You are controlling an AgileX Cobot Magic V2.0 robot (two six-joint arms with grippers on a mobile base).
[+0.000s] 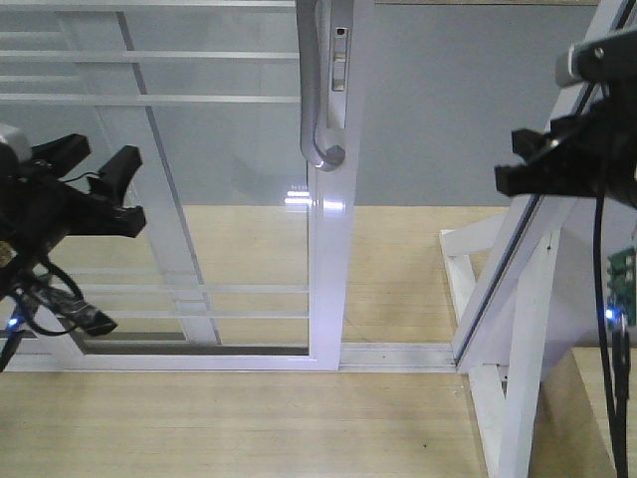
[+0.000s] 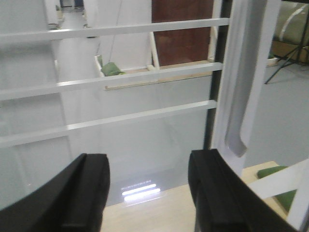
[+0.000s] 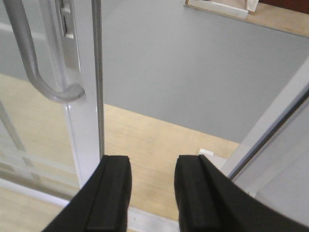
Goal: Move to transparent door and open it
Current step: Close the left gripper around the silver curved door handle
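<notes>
The transparent door [image 1: 239, 229] fills the left half of the front view: clear glass with thin white bars in a white frame. Its curved grey handle [image 1: 320, 100] and lock plate [image 1: 340, 65] sit on the right stile. An open gap lies to the right of the stile. My left gripper [image 1: 100, 169] is open and empty, low on the left in front of the glass. My right gripper [image 1: 523, 159] is open and empty at the right, away from the handle. In the left wrist view the handle [image 2: 236, 96] is up right of the open fingers [image 2: 91, 193]. In the right wrist view the handle [image 3: 34, 63] is upper left of the fingers [image 3: 113, 193].
A white sloped support frame [image 1: 518, 329] with a second glass panel stands at the right, close behind my right arm. The white floor track [image 1: 398, 354] runs along the wooden floor [image 1: 249, 428]. Grey floor [image 1: 448, 110] lies beyond the gap.
</notes>
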